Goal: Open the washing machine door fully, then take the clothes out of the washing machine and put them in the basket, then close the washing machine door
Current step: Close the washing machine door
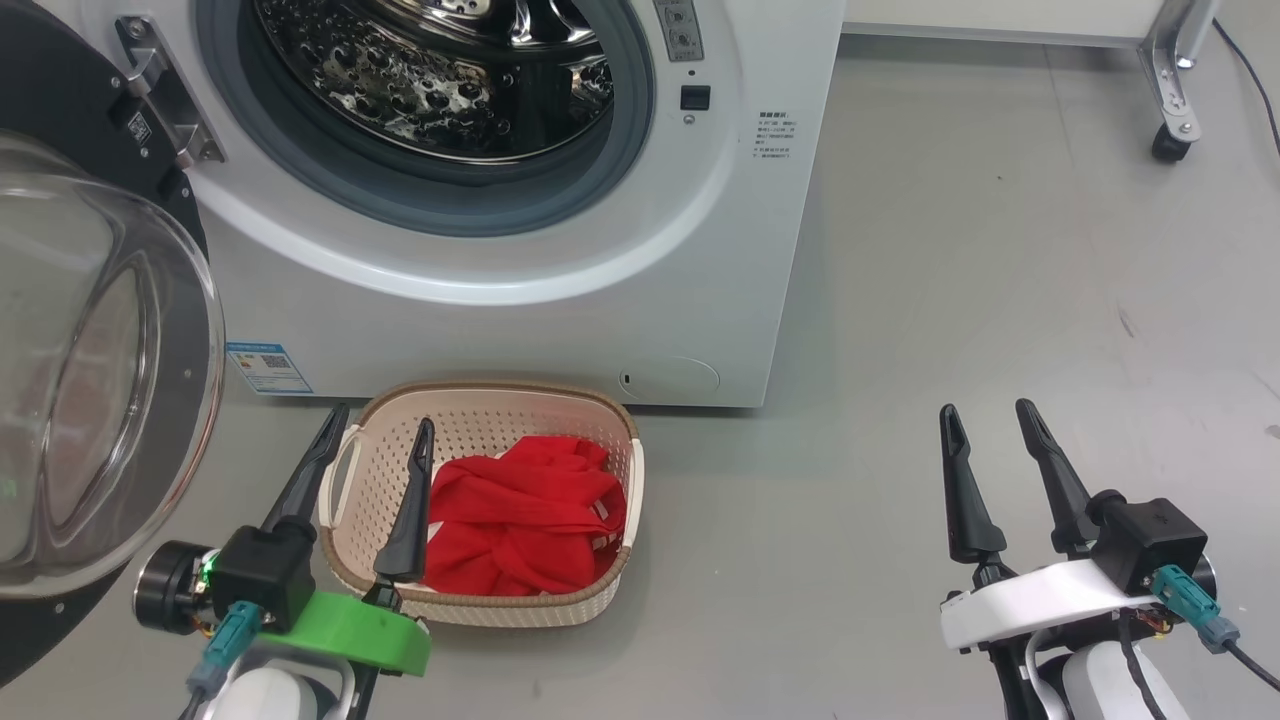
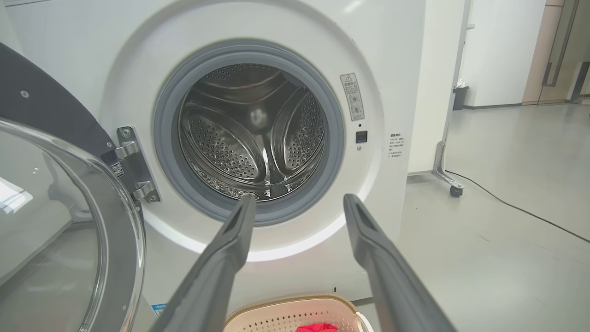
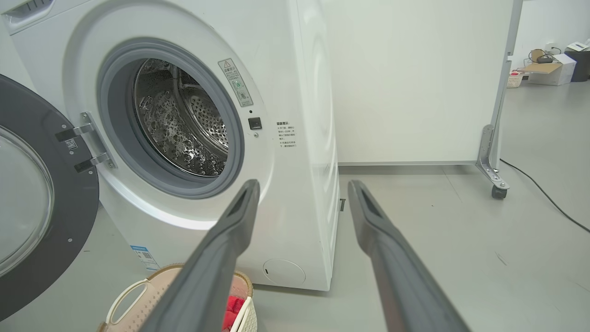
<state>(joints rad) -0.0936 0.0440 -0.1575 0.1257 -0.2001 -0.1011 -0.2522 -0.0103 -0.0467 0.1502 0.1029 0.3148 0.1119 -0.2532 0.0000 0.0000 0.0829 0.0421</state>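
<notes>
Left claw [image 1: 383, 415] and right claw [image 1: 986, 407] stood spread, empty; swinging the black-rimmed round glass door [image 1: 100, 380] at frame left shut would pass above the cream perforated plastic basket [image 1: 500, 388]

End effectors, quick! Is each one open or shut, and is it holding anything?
Left end effector: open, holding nothing.
Right end effector: open, holding nothing.
</notes>
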